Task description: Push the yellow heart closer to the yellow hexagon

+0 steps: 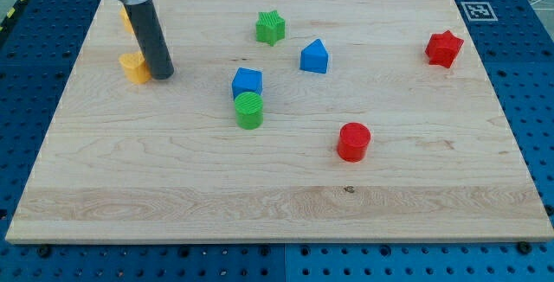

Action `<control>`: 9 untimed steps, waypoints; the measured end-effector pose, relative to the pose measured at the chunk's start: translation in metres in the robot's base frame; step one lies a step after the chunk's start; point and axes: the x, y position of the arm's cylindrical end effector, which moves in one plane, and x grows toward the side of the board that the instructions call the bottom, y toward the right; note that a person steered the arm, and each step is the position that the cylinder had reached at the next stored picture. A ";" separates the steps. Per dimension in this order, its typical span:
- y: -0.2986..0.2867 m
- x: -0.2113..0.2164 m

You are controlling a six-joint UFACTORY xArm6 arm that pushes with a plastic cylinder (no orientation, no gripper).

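Note:
The yellow heart (134, 67) lies near the board's upper left. My tip (163, 75) stands right against its right side, touching or nearly touching it. The yellow hexagon (126, 18) is above the heart, mostly hidden behind the dark rod; only a sliver of it shows at the rod's left edge.
A green star (271, 28), a blue triangular block (314, 56), a blue cube (247, 81) and a green cylinder (249, 110) sit mid-board. A red cylinder (353, 141) is lower right of centre, a red star (444, 48) at the right. The wooden board (277, 204) lies on a blue pegboard.

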 end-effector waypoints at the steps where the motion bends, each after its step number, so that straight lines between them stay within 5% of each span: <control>1: -0.005 0.059; 3: -0.045 0.063; 5: -0.037 -0.001; 8: -0.037 -0.026; 9: -0.037 -0.071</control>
